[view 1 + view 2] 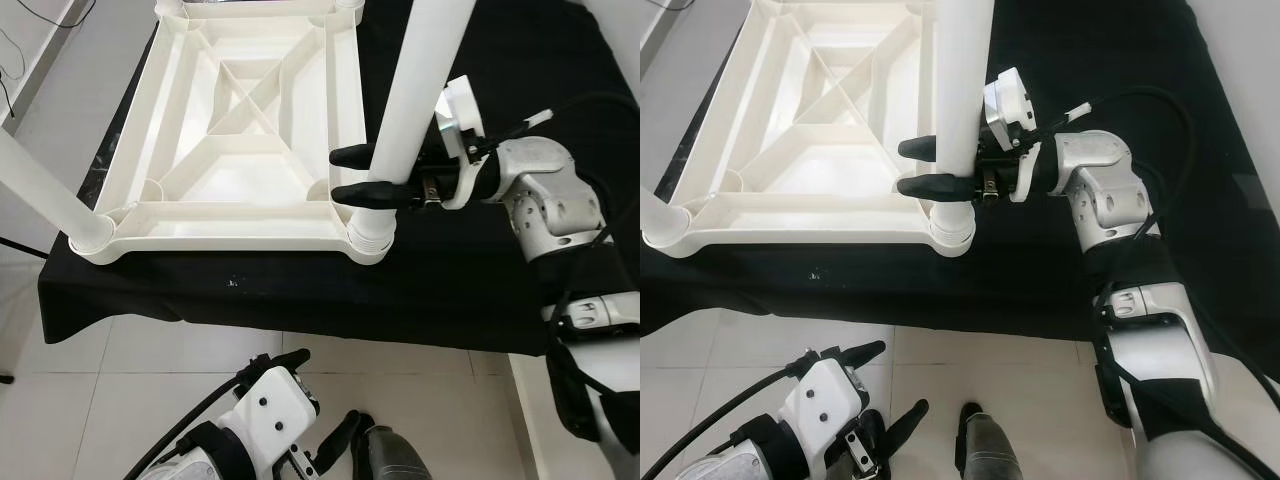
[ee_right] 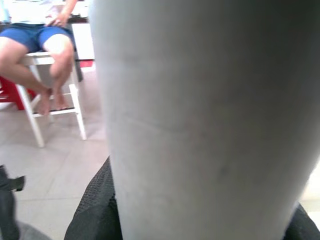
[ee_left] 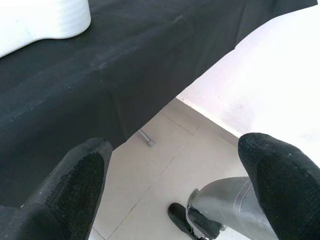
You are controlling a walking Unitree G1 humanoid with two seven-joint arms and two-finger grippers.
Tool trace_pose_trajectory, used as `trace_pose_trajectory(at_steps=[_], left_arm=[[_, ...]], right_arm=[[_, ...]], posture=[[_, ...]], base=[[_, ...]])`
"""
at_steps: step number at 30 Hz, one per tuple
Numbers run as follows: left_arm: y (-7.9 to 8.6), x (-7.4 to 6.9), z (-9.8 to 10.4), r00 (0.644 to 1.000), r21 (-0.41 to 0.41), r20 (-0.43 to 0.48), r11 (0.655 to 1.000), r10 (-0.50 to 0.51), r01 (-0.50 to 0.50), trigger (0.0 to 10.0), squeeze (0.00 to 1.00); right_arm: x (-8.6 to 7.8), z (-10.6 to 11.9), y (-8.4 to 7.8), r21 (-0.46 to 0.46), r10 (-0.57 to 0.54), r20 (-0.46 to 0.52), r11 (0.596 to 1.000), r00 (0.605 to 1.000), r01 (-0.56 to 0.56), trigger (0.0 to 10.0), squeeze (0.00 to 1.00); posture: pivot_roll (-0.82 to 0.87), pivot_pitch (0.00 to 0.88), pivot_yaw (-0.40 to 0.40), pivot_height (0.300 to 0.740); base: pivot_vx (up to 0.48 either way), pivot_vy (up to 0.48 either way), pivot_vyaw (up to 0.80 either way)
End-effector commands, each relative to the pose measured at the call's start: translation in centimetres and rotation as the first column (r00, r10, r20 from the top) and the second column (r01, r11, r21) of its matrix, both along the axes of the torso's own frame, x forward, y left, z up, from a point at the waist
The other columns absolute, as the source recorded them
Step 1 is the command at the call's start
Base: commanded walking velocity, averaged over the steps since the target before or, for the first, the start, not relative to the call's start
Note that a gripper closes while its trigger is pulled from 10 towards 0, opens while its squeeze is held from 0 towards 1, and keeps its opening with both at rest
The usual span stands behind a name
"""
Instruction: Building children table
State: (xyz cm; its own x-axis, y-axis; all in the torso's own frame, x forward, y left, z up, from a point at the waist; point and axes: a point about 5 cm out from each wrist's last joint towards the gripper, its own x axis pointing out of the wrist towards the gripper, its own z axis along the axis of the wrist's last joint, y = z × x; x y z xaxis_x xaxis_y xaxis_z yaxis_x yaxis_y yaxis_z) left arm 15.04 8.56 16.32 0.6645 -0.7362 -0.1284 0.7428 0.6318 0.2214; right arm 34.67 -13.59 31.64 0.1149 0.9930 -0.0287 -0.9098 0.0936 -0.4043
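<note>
Lying upside down on a black cloth (image 1: 300,290), the white tabletop (image 1: 240,130) shows its ribbed underside, with diagonal ribs crossing at the middle. At its near left corner a white leg (image 1: 40,195) stands in its socket and leans out toward the left edge of the head view. Pale floor tiles (image 1: 130,350) run below the cloth's front edge.

Low in front, the left gripper (image 1: 318,405) hangs over the tiles, clear of the cloth and the tabletop; its two black fingers (image 3: 80,185) are spread apart with nothing between them. Just beside it on the floor is the robot's grey foot (image 1: 390,455).

At the near right corner a second leg (image 1: 415,90) rises from its ribbed socket (image 1: 370,235). The right gripper (image 1: 352,175) reaches in from the right, arm bent at the elbow over the cloth, and its fingers are clamped on this leg just above the socket, one on each side.

Beyond that leg, the right wrist view catches a person (image 2: 40,35) sitting on a white stool (image 2: 55,105).
</note>
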Motion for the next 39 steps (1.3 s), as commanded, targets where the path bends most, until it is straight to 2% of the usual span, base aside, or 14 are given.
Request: trace_pose_trajectory(at_steps=[1,7,11,13,15,16,18,19,22,24,25,31,36,39], left_arm=[[-0.1,-0.3,-0.5,1.000,0.007,-0.026,1.000,-0.002,0.002,10.0,0.00],[-0.1,-0.2,-0.5,1.000,0.006,-0.025,1.000,0.001,0.000,10.0,0.00],[-0.2,0.0,-0.6,1.000,0.003,-0.023,1.000,0.003,-0.003,10.0,0.00],[-0.2,0.0,-0.6,1.000,0.003,-0.023,1.000,0.003,-0.003,10.0,0.00],[-0.2,0.1,-0.7,1.000,0.001,-0.021,1.000,0.003,-0.003,10.0,0.00],[-0.2,0.1,-0.7,1.000,0.001,-0.021,1.000,0.003,-0.003,10.0,0.00],[-0.2,0.4,-0.8,1.000,-0.001,-0.019,1.000,0.004,-0.004,10.0,0.00],[-0.2,0.4,-0.8,1.000,-0.001,-0.019,1.000,0.004,-0.004,10.0,0.00],[-0.2,0.6,-0.9,1.000,-0.001,-0.014,1.000,0.008,-0.008,10.0,0.00],[-0.2,0.7,-0.9,1.000,0.000,-0.013,1.000,0.009,-0.009,10.0,0.00],[-0.2,0.9,-0.9,1.000,0.002,-0.009,1.000,0.010,-0.010,10.0,0.00],[-0.2,1.2,-1.1,1.000,0.005,-0.003,1.000,0.014,-0.014,10.0,0.00],[-0.2,1.4,-1.1,1.000,0.007,0.002,1.000,0.015,-0.015,10.0,0.00],[-0.2,1.5,-1.2,1.000,0.008,0.005,1.000,0.013,-0.013,10.0,0.00]], right_arm=[[0.7,-2.0,-0.7,-0.021,-0.123,-0.042,0.992,0.992,0.122,10.0,0.00],[0.7,-2.9,-1.2,-0.007,-0.268,-0.044,0.963,0.962,0.268,10.0,0.00],[-0.3,-4.7,-1.7,-0.014,-0.469,-0.094,0.883,0.878,0.470,10.0,0.00],[-0.3,-4.9,-1.7,-0.016,-0.484,-0.098,0.875,0.870,0.485,10.0,0.00],[-1.0,-6.8,-1.0,-0.026,-0.636,-0.139,0.768,0.759,0.639,10.0,0.00],[-1.0,-6.8,-1.0,-0.026,-0.636,-0.139,0.768,0.759,0.639,10.0,0.00],[-1.7,-8.5,-0.7,-0.033,-0.766,-0.184,0.632,0.616,0.775,10.0,0.00],[-1.7,-8.5,-0.7,-0.033,-0.766,-0.184,0.632,0.616,0.775,10.0,0.00],[-2.7,-10.4,-0.6,-0.050,-0.874,-0.283,0.425,0.395,0.904,10.0,0.00],[-2.8,-10.7,-0.7,-0.053,-0.884,-0.310,0.385,0.351,0.922,10.0,0.00],[-2.9,-10.9,-0.9,-0.047,-0.891,-0.360,0.313,0.276,0.949,10.0,0.00],[-3.0,-11.0,-0.9,-0.043,-0.886,-0.414,0.246,0.207,0.968,10.0,0.00],[-3.2,-9.2,-0.2,0.072,-0.843,-0.475,0.248,0.252,0.966,10.0,0.00],[-3.3,-8.4,-0.3,0.087,-0.847,-0.478,0.217,0.232,0.972,10.0,0.00]], posture=[[0.04,0.388,-0.010,0.740],[0.03,0.386,-0.014,0.740],[0.01,0.382,-0.020,0.740],[0.01,0.382,-0.020,0.740],[0.00,0.374,-0.030,0.740],[0.00,0.374,-0.030,0.740],[-0.01,0.366,-0.032,0.740],[-0.01,0.366,-0.032,0.740],[-0.02,0.357,-0.030,0.740],[-0.02,0.354,-0.029,0.740],[-0.01,0.346,-0.028,0.740],[-0.02,0.331,-0.027,0.740],[-0.02,0.326,-0.021,0.740],[-0.02,0.322,-0.019,0.740]], base=[[0.000,0.000,0.00],[0.000,0.000,0.00],[0.000,0.000,0.00],[0.000,0.000,0.00],[0.000,0.000,0.00],[0.000,0.000,0.00],[0.000,0.000,0.00],[0.000,0.000,0.00],[0.000,0.000,0.00],[0.000,0.000,0.00],[0.000,0.000,0.00],[0.000,0.000,0.00],[0.000,0.000,0.00],[0.000,0.000,0.00]])
